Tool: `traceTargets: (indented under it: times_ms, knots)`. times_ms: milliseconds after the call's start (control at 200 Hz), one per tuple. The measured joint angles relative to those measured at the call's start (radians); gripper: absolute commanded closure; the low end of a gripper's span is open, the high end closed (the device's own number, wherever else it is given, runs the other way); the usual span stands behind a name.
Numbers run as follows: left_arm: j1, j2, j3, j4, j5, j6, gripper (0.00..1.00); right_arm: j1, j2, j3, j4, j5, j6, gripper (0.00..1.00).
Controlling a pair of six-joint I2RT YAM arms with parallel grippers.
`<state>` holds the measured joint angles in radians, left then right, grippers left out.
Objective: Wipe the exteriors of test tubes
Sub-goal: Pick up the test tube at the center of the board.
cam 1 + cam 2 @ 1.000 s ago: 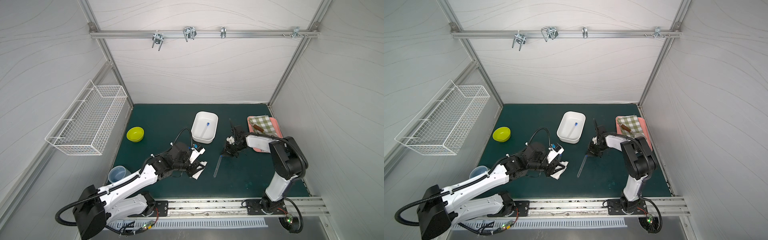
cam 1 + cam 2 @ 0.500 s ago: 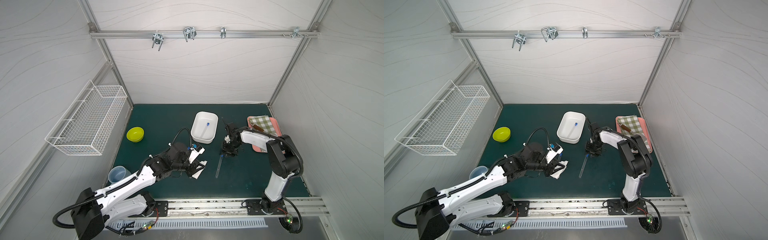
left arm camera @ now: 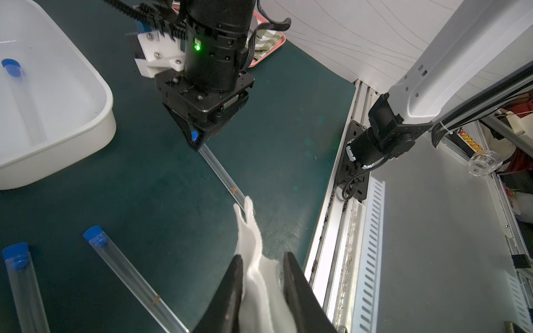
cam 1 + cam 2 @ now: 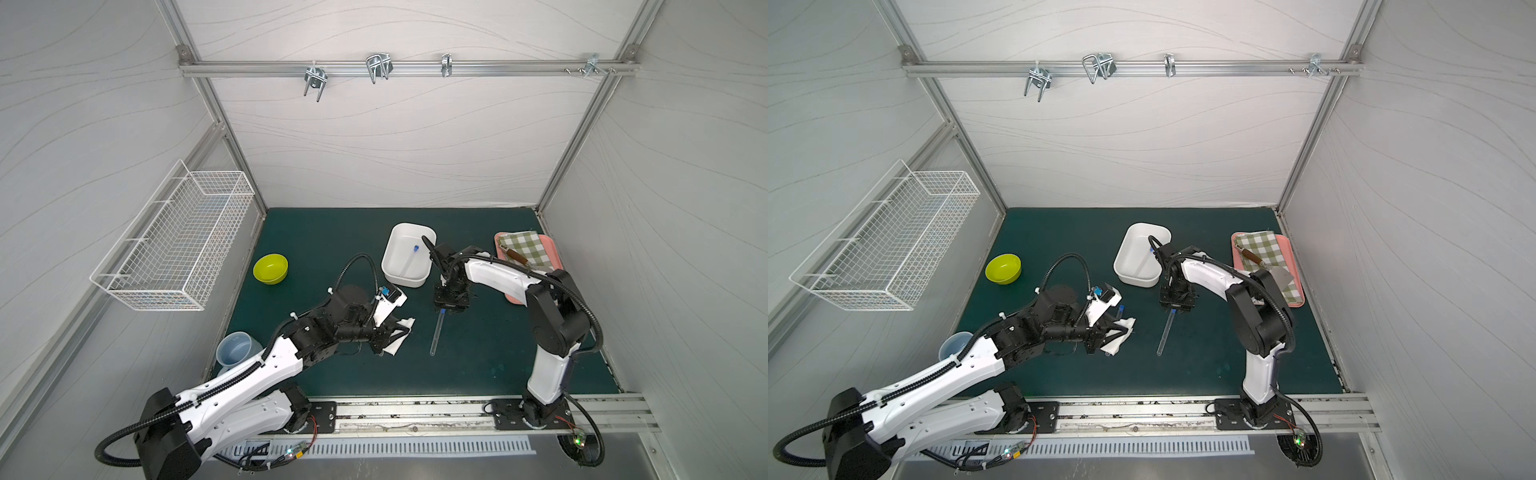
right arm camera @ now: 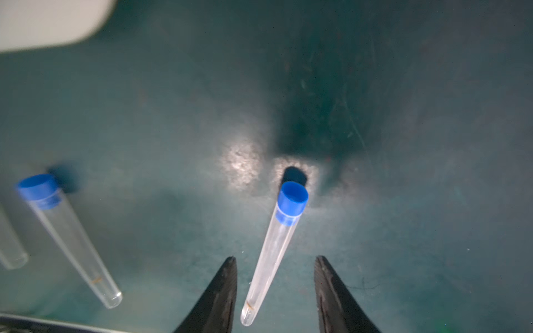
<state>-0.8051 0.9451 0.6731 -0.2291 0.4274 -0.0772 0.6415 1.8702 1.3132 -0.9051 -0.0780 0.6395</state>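
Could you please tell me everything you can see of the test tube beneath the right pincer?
The test tube is slim and clear, with a blue cap, a rounded bottom and a brownish fleck near it. It looks empty and lies flat on the green mat, under the right pincer, whose open jaws flank it without touching.

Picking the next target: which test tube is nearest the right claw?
The tube lying on the mat between the right claw's open fingers; two other tubes lie beside the left claw, a fourth sits in the white tub.
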Motion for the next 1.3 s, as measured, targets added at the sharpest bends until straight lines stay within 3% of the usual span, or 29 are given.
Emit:
traceTargets:
  times_ms: [510,825,1301]
  knots:
    - [0.000,-0.009,-0.006,0.003,0.008,0.006,0.73,0.028,0.089,0.018,-0.013,0.039,0.048,0.65]
    - [0.000,-0.012,-0.008,0.003,0.008,0.006,0.73,0.010,0.059,-0.028,0.019,0.027,0.071,0.71]
    - [0.000,-0.014,-0.008,0.003,0.008,0.006,0.73,-0.036,-0.014,-0.138,0.138,-0.044,0.115,0.87]
